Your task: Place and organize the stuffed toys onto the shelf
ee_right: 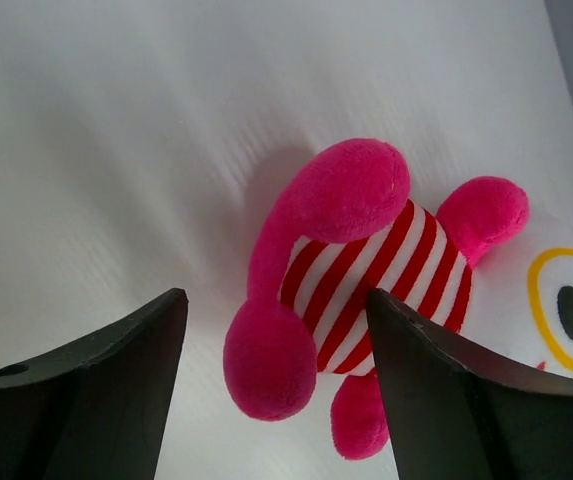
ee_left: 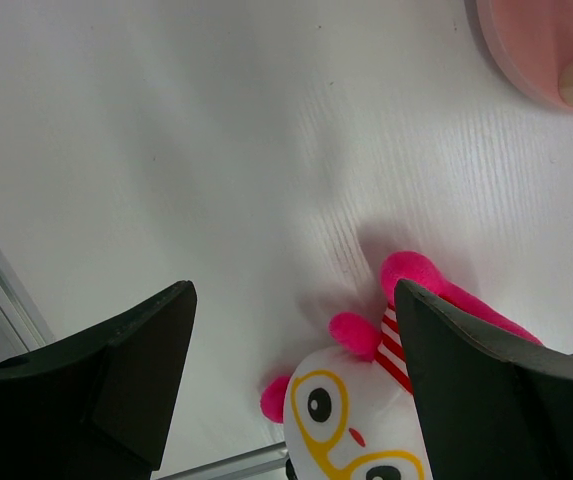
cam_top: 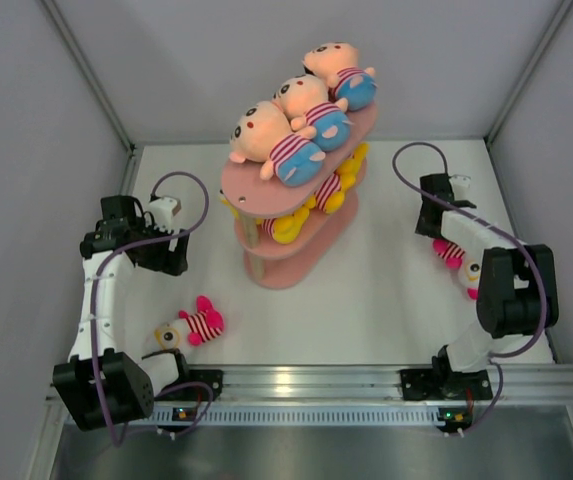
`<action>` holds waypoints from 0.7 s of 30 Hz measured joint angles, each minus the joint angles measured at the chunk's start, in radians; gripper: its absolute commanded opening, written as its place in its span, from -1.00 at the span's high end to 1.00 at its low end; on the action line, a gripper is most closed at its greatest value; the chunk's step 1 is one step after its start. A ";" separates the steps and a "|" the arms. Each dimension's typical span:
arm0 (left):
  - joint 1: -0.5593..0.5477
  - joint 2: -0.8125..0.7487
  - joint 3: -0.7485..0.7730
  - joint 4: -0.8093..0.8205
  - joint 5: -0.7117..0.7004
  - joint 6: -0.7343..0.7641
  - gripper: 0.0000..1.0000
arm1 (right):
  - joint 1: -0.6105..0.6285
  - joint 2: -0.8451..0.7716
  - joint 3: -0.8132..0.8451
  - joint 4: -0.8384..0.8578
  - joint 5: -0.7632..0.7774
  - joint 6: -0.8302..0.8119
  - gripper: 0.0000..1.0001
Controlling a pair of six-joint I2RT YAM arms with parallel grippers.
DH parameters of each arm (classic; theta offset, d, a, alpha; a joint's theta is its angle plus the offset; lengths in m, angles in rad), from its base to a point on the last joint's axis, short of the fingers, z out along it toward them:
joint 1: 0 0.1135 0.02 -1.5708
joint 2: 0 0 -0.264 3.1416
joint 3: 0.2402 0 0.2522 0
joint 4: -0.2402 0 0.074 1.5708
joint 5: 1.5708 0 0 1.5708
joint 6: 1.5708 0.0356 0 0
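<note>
Peach dolls (cam_top: 306, 100): three on shelf (cam_top: 306, 255); pink toys (cam_top: 198, 322): two; yellows (cam_top: 288, 226), perhaps three.

White arms (cam_top: 101, 300) with black joints, looping purple cables (cam_top: 194, 186), black wedge-shaped fingers (ee_left: 116, 380).

The left arm (cam_top: 101, 295) and the right arm (cam_top: 474, 232) are reaching forward from their bases, elbows bent. The left hand (ee_left: 291, 295) and the right hand (ee_right: 274, 300) are each pointing downward, fingers (ee_left: 116, 370) standing wide apart.
</note>
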 measured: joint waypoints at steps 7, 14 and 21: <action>0.000 0.000 0.000 0.000 -0.010 0.004 -0.72 | -0.019 0.069 -0.002 0.002 0.054 -0.057 0.71; 0.000 -0.003 0.000 0.000 -0.014 0.004 -0.72 | -0.018 0.045 -0.019 0.006 0.032 -0.098 1.00; 0.000 -0.005 0.000 0.000 -0.013 0.004 -0.72 | 0.144 -0.193 -0.148 0.014 -0.102 -0.221 1.00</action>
